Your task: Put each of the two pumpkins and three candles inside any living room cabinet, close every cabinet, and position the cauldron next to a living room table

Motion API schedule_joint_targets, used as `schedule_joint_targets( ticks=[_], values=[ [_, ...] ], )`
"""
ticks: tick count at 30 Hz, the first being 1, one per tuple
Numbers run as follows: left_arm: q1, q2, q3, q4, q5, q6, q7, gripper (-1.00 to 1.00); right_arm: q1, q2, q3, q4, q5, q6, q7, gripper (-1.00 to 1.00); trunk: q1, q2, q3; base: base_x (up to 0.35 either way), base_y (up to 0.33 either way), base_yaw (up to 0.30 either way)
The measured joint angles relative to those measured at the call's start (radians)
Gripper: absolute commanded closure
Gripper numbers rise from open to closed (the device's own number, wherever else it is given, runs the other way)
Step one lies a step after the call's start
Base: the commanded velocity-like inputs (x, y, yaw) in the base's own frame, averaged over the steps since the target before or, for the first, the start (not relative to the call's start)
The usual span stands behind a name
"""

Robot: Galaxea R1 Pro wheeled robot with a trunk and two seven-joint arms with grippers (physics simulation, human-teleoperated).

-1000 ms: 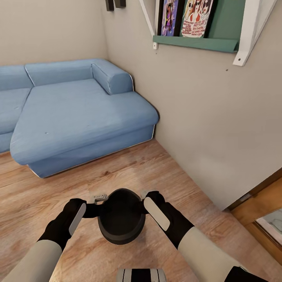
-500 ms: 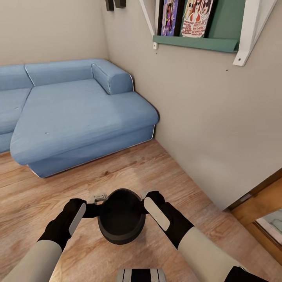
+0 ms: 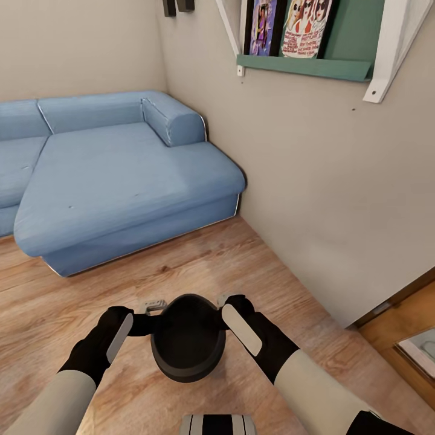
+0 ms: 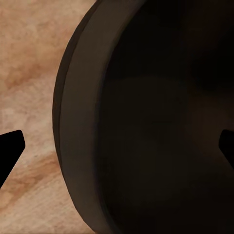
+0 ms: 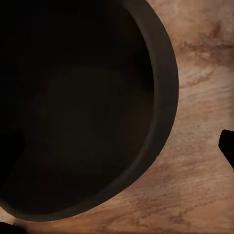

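head: light plank floor, blue corner sofa ahead, my two claws open at the small round glossy black cauldron by opposite rim sides, left gripper, right gripper | left wrist: cauldron wall between fingertips, open at the rim | right wrist: fingers open too | wooden table at the lower right, I'd turn slow

Your cauldron sits low and central in the head view, above the plank floor, with the left claw at its left rim and the right claw at its right rim. Ahead and to your left lies the sofa, tucked into the corner. The wall runs along your right, carrying a shelf high up.
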Motion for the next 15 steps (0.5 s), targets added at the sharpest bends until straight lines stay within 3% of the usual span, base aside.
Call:
schedule_joint_targets(
  ticks=[6, 15],
  values=[
    [0.000, 0.000, 0.000, -0.001, 0.000, 0.000, -0.001, -1.00, -0.002, 0.000, 0.001, 0.029, 0.003, -0.117, -0.003, -1.00, 0.000, 0.000, 0.000, 0.000, 0.000, 0.000],
    [0.000, 0.000, -0.001, -0.001, 0.000, 0.000, 0.000, -1.00, -0.036, 0.000, 0.000, 0.122, 0.000, -0.159, -0.005, -1.00, 0.000, 0.000, 0.000, 0.000, 0.000, 0.000]
  ],
)
